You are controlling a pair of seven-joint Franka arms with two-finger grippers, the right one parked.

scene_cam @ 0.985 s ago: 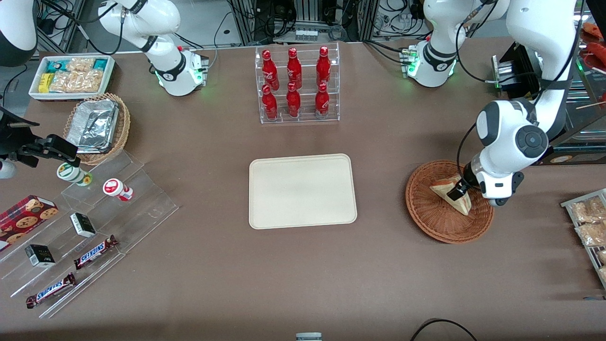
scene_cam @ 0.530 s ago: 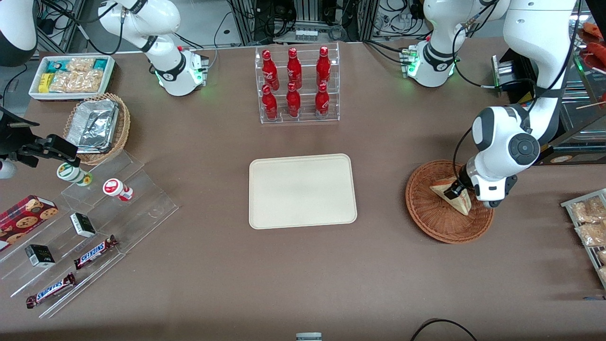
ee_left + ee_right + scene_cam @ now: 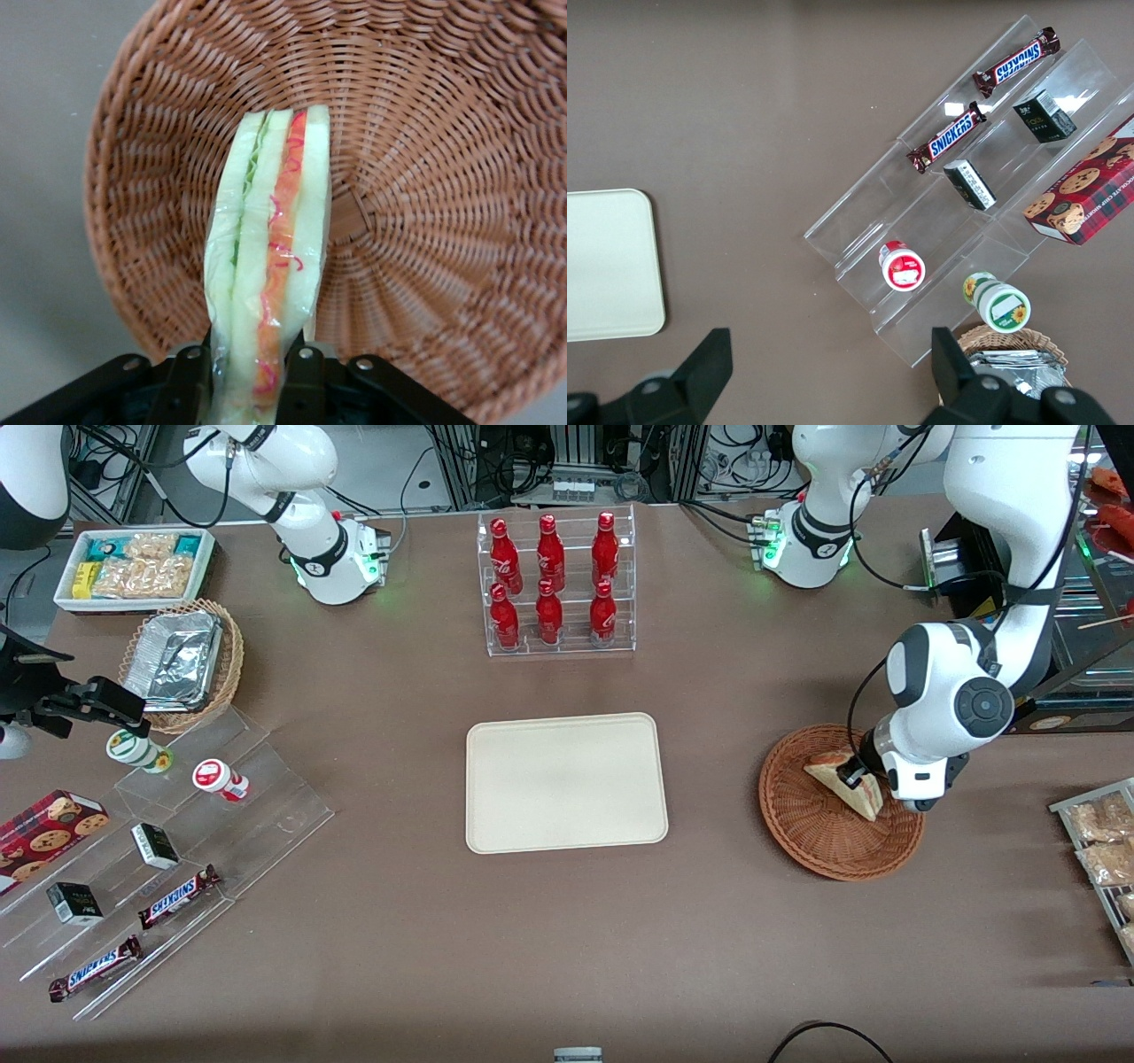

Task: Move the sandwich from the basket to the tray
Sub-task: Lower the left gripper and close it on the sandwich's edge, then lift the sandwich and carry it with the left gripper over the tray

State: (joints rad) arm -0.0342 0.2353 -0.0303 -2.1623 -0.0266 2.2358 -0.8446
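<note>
The sandwich (image 3: 842,781), a wrapped white-bread wedge with red and green filling, is in the reddish-brown wicker basket (image 3: 815,833) toward the working arm's end of the table. My left gripper (image 3: 858,779) is shut on the sandwich. In the left wrist view the sandwich (image 3: 266,266) stands on edge between my two black fingers (image 3: 306,376), with the basket (image 3: 425,177) under it and the gripper (image 3: 251,376) clamped on its wide end. The cream-beige tray (image 3: 566,781) lies bare in the middle of the table, and its corner shows in the right wrist view (image 3: 607,266).
A clear rack of red bottles (image 3: 555,584) stands farther from the front camera than the tray. Toward the parked arm's end are a clear stepped shelf with candy bars (image 3: 168,850), a tan basket with foil containers (image 3: 182,660) and a white bin of snacks (image 3: 133,567). Snack packets (image 3: 1103,850) lie beside the basket.
My gripper has moved slightly down and away from the front camera with the sandwich in it. The sandwich is still in the basket.
</note>
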